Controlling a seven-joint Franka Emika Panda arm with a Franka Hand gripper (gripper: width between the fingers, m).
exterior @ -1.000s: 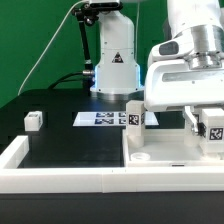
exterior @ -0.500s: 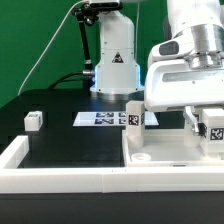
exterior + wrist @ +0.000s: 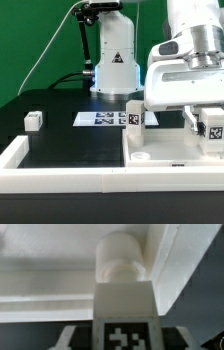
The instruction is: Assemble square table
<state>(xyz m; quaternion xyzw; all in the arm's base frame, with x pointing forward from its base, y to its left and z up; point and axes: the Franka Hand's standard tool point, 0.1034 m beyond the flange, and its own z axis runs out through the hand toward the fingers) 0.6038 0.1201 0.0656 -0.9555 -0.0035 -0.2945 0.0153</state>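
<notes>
Nothing has moved over the last second: the arm stays parked over the top (image 3: 165, 150), which lies in the lower right of the exterior view, just inside the wall (image 3: 60, 180). I take this as a pause in the middle of fitting a leg, not a reach or a retreat.

In the wrist view the gripper (image 3: 124, 334) has its jaws drawn in against both sides of a tagged leg (image 3: 124, 291), so it looks clamped on it. The leg's rounded end sits right in a corner of the top, where two rims meet. Whether it is seated there I cannot tell.

In the exterior view a second leg (image 3: 133, 115) stands at the top's far corner, centre frame. A third leg (image 3: 33, 120) rests well apart at the left. A tagged piece (image 3: 212, 128) at the right edge, under the hand, may be the held leg.

No brand name or words can be read. The only print is black-and-white tags, on the legs and on the marker board (image 3: 100, 118), and a warning triangle on the robot's base.
</notes>
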